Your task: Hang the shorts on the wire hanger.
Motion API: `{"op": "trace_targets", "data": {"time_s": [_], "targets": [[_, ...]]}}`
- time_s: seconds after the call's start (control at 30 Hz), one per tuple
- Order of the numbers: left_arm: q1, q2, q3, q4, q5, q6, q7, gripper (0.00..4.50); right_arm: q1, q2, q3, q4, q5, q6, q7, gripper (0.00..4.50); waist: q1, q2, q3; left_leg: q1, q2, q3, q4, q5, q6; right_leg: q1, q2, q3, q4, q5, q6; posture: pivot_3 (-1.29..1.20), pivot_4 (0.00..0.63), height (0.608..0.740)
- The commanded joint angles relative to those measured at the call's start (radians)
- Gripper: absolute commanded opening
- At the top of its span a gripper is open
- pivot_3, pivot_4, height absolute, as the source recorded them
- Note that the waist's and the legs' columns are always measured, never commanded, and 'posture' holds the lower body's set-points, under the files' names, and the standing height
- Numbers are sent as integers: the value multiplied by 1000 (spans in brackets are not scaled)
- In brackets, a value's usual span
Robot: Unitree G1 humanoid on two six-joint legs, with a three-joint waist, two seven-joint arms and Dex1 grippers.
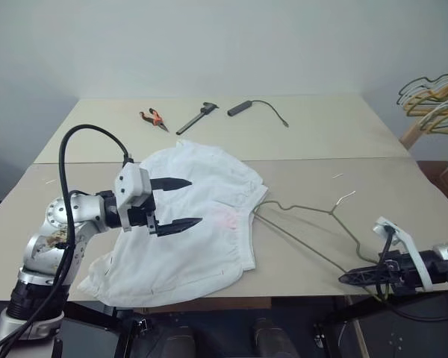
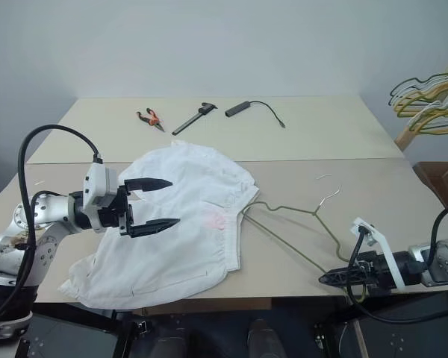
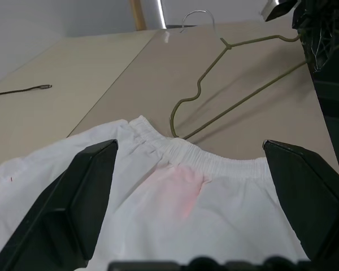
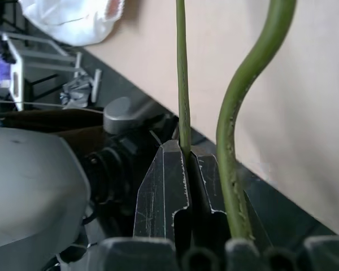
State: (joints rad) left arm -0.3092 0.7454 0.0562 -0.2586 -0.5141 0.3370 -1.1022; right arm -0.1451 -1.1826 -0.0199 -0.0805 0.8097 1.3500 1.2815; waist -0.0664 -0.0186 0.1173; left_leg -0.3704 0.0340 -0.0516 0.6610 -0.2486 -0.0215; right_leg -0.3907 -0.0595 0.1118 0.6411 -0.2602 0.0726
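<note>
The white shorts [image 1: 187, 224] lie spread on the table's front left, with a faint red mark [image 3: 183, 189] near the elastic waistband. The wire hanger [image 1: 306, 212] is held up off the table to their right, hook [image 1: 347, 196] pointing away from me. One corner of it meets the waistband [image 3: 172, 134]. My left gripper [image 1: 196, 201] hovers open just above the shorts, its fingers pointing toward the hanger. At the table's front right edge my right gripper [image 1: 343, 279] is shut on the hanger's near corner; the thin wire is pinched between its fingertips [image 4: 187, 148].
At the table's [image 1: 321, 142] far side lie orange-handled pliers [image 1: 154, 118], a caliper [image 1: 198, 118] and a black device with a cable [image 1: 243, 107]. A bunch of hangers [image 1: 433, 104] hangs on a wooden rack beyond the table's right side.
</note>
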Motion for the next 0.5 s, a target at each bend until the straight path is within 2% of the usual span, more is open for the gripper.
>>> {"op": "trace_targets", "data": {"time_s": [0.03,0.33,0.5], "targets": [[-6,11,15,-14,-7,0,-3,4478,-5,-9,-39,-28,39,18,3,0,0,0,0,0,0,0,0,0,0,0,0,0,0,0,0,-15,88,740],[-1,12,17,-19,-3,0,0,4478,11,-14,4,-101,67,37,-3,0,1,-1,0,0,0,0,0,0,0,0,0,0,0,0,0,-4,90,740],[1,12,17,-21,-1,-2,3,4478,-48,63,46,-73,46,57,-63,0,-1,-2,1,0,0,0,0,0,0,0,0,0,0,0,0,7,88,740]]}}
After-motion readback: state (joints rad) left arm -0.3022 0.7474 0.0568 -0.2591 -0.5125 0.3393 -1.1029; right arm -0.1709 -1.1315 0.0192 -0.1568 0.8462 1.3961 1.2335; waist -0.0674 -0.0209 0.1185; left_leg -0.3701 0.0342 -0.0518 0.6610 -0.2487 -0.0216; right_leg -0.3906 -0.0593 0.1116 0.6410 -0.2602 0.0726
